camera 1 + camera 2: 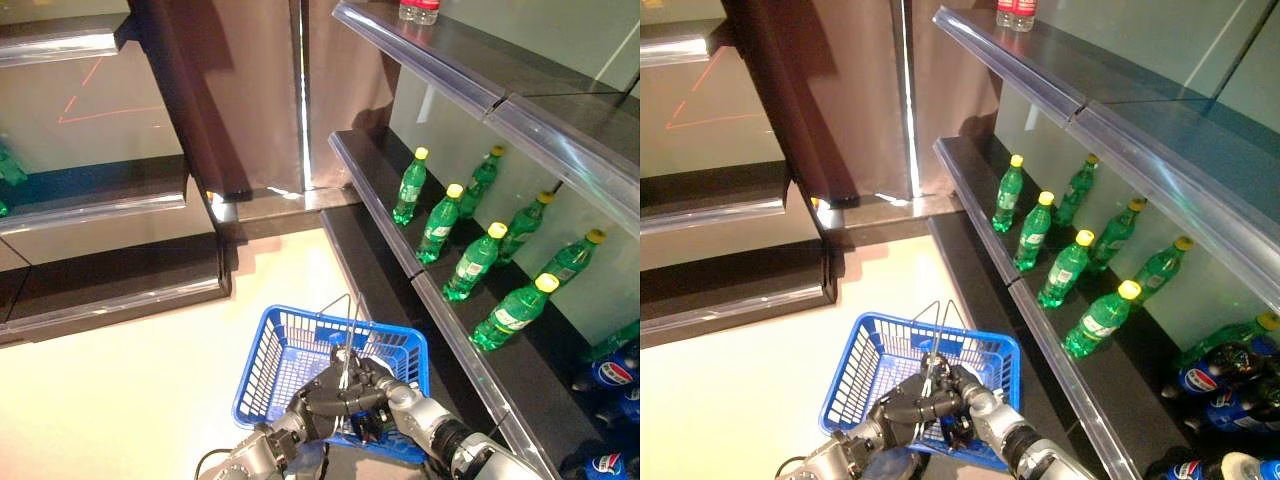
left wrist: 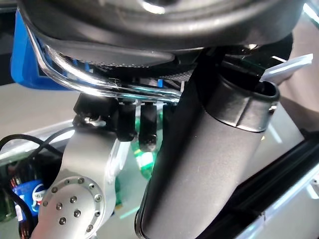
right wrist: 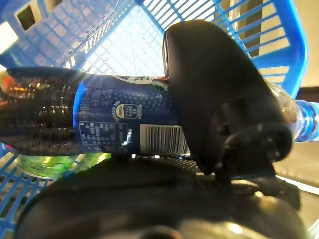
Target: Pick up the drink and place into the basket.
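My right hand (image 3: 214,94) is shut on a dark cola bottle with a blue label (image 3: 114,117), thumb over its side. The bottle lies crosswise just above the inside of the blue plastic basket (image 1: 262,360). A green bottle (image 3: 55,163) lies in the basket below it. My left hand (image 1: 315,405) holds the basket up at the near rim, fingers curled round its metal handle (image 2: 99,82). In the eye views both hands sit close together at that rim, the right hand (image 1: 385,385) just to the right of the left.
A dark shelf unit runs along the right, its metal edge (image 1: 440,300) close to the basket. Several green bottles (image 1: 475,262) stand on it, with cola bottles (image 1: 610,372) further right. More dark shelving (image 1: 110,200) stands at the left, across pale floor (image 1: 120,380).
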Controlling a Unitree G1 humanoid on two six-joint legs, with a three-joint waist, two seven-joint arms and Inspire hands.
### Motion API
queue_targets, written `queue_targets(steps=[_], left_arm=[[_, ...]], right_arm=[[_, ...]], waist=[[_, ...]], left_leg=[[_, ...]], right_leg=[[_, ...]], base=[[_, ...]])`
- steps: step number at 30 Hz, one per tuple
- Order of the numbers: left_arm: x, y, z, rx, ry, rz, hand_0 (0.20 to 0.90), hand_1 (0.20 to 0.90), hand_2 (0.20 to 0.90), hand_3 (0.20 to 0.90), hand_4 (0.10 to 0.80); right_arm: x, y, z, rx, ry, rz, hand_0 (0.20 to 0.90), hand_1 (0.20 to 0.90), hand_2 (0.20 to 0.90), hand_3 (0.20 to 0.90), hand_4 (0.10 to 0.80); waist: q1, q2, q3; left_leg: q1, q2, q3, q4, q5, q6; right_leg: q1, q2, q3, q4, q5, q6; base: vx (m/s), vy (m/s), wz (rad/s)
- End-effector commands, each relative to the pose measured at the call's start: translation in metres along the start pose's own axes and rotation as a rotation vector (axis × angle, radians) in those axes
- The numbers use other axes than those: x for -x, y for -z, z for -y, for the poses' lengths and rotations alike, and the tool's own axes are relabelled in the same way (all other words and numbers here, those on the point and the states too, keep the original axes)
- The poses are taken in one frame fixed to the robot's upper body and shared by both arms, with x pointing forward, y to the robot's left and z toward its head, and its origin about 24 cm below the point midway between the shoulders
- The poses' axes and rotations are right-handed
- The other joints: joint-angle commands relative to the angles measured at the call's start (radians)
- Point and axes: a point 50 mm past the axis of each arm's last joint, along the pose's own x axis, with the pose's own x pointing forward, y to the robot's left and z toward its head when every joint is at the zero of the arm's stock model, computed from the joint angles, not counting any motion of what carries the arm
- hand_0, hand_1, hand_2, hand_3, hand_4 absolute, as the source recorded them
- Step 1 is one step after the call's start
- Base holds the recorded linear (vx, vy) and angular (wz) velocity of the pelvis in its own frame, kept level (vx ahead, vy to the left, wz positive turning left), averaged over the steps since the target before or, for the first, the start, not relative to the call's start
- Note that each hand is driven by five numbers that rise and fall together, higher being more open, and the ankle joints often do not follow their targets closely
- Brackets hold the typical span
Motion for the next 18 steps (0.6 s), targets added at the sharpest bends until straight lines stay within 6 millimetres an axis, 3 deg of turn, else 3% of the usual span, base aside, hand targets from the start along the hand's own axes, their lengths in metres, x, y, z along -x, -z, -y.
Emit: queue_targets(steps=[1,9,10,11,13,14,18], left_arm=[[-0.019,0.017,0.099,0.121,0.574,0.059,0.300,0.300,0.300,0.200,0.100],[-0.019,0.018,0.098,0.126,0.562,0.043,0.300,0.300,0.300,0.200,0.100],[-0.019,0.018,0.098,0.127,0.561,0.041,0.300,0.300,0.300,0.200,0.100],[-0.019,0.019,0.098,0.127,0.560,0.040,0.300,0.300,0.300,0.200,0.100],[-0.018,0.019,0.098,0.125,0.560,0.036,0.300,0.300,0.300,0.200,0.100],[-0.018,0.018,0.098,0.124,0.559,0.034,0.300,0.300,0.300,0.200,0.100],[-0.017,0.017,0.098,0.124,0.554,0.029,0.300,0.300,0.300,0.200,0.100]], right_arm=[[-0.002,-0.010,-0.036,0.064,-0.121,0.019,0.300,0.300,0.300,0.200,0.100],[-0.002,0.009,-0.036,0.082,-0.114,-0.044,0.300,0.300,0.300,0.200,0.100],[-0.001,0.012,-0.036,0.090,-0.114,-0.049,0.519,0.519,0.519,0.455,0.355],[-0.001,0.012,-0.036,0.087,-0.112,-0.050,0.575,0.575,0.575,0.521,0.421],[-0.001,0.013,-0.036,0.084,-0.099,-0.045,0.848,0.848,0.848,0.840,0.740],[-0.001,0.014,-0.035,0.076,-0.093,-0.044,0.900,0.900,0.900,0.900,0.800],[-0.001,0.013,-0.035,0.061,-0.085,-0.034,0.900,0.900,0.900,0.900,0.800]], waist=[[0.026,-0.018,-0.047],[0.033,-0.021,-0.047],[0.035,-0.020,-0.047],[0.035,-0.020,-0.045],[0.037,-0.020,-0.042],[0.038,-0.019,-0.041],[0.041,-0.020,-0.041]], left_leg=[[-0.069,0.082,-0.016,0.183,-0.047,-0.054],[-0.066,0.081,-0.020,0.189,-0.052,-0.051],[-0.062,0.081,-0.021,0.188,-0.053,-0.049],[-0.062,0.081,-0.021,0.189,-0.054,-0.049],[-0.062,0.081,-0.023,0.191,-0.055,-0.048],[-0.062,0.080,-0.024,0.192,-0.055,-0.047],[-0.060,0.080,-0.025,0.194,-0.056,-0.048]], right_leg=[[-0.048,-0.067,0.057,-0.122,0.323,0.085],[-0.039,-0.071,0.050,-0.123,0.327,0.091],[-0.037,-0.070,0.049,-0.124,0.327,0.092],[-0.037,-0.070,0.049,-0.123,0.328,0.093],[-0.037,-0.070,0.049,-0.122,0.329,0.095],[-0.037,-0.070,0.048,-0.121,0.330,0.097],[-0.033,-0.067,0.048,-0.125,0.333,0.099]], base=[[0.000,0.000,0.00],[0.012,-0.001,0.00],[0.000,0.000,0.00],[0.000,0.000,0.00],[0.000,0.000,0.00],[0.000,0.000,0.00],[0.000,0.000,0.00]])
